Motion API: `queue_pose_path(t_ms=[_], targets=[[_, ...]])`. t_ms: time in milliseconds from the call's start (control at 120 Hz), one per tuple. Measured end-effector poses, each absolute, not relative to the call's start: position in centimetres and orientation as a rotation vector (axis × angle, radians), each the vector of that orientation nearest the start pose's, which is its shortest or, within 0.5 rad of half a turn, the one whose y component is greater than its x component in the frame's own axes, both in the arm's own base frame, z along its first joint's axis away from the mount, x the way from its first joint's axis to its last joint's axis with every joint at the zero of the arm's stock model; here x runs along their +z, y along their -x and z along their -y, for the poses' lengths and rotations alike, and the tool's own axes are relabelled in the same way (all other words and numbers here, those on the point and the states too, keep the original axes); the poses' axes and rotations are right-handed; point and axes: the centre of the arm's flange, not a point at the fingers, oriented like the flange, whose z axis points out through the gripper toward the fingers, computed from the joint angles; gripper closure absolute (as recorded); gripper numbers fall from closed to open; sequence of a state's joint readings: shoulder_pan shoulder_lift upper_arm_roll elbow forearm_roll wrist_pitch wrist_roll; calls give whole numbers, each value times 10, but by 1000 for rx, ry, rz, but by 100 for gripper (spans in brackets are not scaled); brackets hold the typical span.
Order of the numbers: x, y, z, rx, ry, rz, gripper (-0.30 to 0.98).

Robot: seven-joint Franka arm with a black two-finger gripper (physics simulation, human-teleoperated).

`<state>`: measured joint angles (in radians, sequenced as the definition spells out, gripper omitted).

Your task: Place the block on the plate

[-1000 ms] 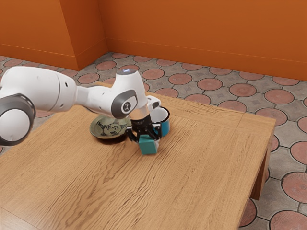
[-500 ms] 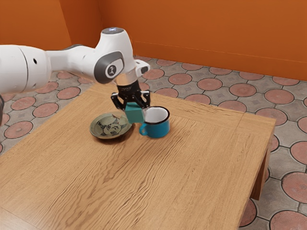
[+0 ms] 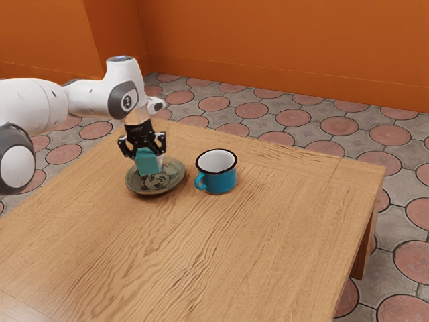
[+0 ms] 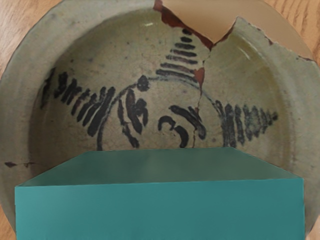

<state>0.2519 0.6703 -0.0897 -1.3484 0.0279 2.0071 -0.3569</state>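
My black gripper [image 3: 142, 151] is over the plate's far-left part in the exterior view, shut on the teal block [image 3: 149, 163]. The block hides part of the greenish, dark-patterned plate [image 3: 167, 181] behind it. In the wrist view the teal block [image 4: 160, 212] is large at the lower edge, and beyond it lies the plate [image 4: 165, 107], with a chipped rim and a crack. The block looks held just above the plate; whether it touches cannot be told.
A blue mug [image 3: 220, 180] with a white inside and black rim stands on the wooden table [image 3: 268, 248], beside the plate toward the exterior view's right.
Holding the block, my gripper rose from the table by the mug and moved toward the exterior view's left, over the plate. The mug and plate have stayed put.
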Motion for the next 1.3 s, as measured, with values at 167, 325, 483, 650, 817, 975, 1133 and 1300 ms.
queue_pose_path(t_ms=[167,325,483,650,817,975,1133,1300], targets=[[309,-722,-143,49,3110,771,30],[304,-726,-130,48,3150,678,31],[300,-727,-133,46,3163,627,31],[300,-742,-136,-5,3179,578,30],[290,-743,-135,12,3188,537,30],[288,-743,-135,19,3198,508,16],[320,-742,-131,-16,3199,467,8],[392,-725,-114,-74,3192,407,4]])
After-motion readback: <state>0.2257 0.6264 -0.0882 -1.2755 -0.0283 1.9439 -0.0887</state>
